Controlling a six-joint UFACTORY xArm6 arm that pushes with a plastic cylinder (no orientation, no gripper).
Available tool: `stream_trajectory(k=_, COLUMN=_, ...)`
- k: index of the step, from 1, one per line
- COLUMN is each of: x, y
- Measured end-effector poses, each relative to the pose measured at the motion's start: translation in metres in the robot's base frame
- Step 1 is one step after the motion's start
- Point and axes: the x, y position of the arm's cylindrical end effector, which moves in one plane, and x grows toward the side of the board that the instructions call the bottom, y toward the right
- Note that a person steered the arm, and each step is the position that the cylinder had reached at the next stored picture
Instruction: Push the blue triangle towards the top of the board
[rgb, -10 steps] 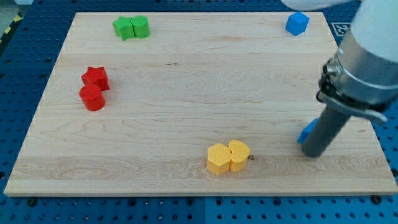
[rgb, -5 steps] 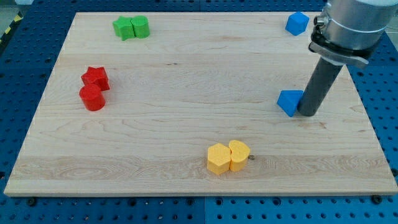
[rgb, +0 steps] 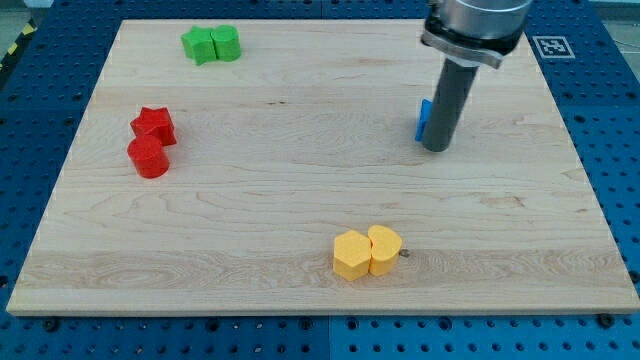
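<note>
While resting on a pale wooden board (rgb: 300, 200), small blocks laid out as follows, from the view's left: red star (rgb: 155, 124) touching red cylinder (rgb: 148, 157) just below it near the left edge; green pair (rgb: 211, 44), touching, near the top left; yellow pair (rgb: 367, 251), touching, near the bottom centre. Further right, blue triangle (rgb: 424, 119) mostly hidden, only a thin sliver showing at the left side of the dark rod (rgb: 449, 105). My tip (rgb: 435, 149) down on the board, touching the sliver's lower right; no jaws, nothing gripped
</note>
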Motion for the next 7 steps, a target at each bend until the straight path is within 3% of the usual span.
stream_trajectory(k=3, x=-0.057, y=-0.004)
stream_trajectory(k=6, x=-0.055, y=0.032)
stream_trajectory(k=7, x=-0.03, y=0.05)
